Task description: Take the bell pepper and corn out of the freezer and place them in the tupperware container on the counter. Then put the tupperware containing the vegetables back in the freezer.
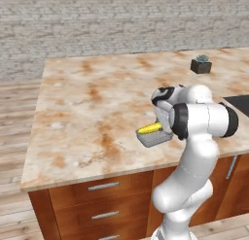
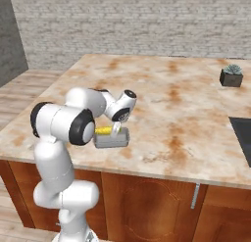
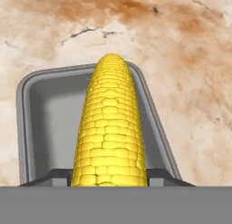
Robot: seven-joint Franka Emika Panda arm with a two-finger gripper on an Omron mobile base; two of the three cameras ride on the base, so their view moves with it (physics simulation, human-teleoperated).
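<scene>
- You will find the corn (image 3: 111, 128) as an elongated yellow cob with a surface of tightly packed, regular kernel rows, tapering to a rounded tip.
- It lies over the tupperware container (image 3: 34, 123), running along the tray's right side, with its tip reaching the far rim. In the hand view its near end is cut off at the bottom, so you cannot see its full length.
- In the left base view the corn (image 1: 149, 128) shows as a short yellow bar in the top of the tupperware container (image 1: 154, 139); in the right base view the corn (image 2: 103, 131) is partly covered by the arm.
- The tupperware container (image 2: 112, 140) is a shallow grey rectangular tray with rounded corners, a raised rim and a smooth matte interior. It rests on the bench (image 1: 87, 103) close to the front edge.
- The bench top is tan marble with rust-coloured veins and blotches, over brown wooden drawers with silver bar handles.
- The gripper (image 2: 115, 131) hangs directly over the tray at the cob. The finger pads show at the bottom of the hand view, one on either side of the cob.
- A small dark plant pot (image 1: 201, 64) holding a spiky green plant stands well apart, near the far right of the bench.
</scene>
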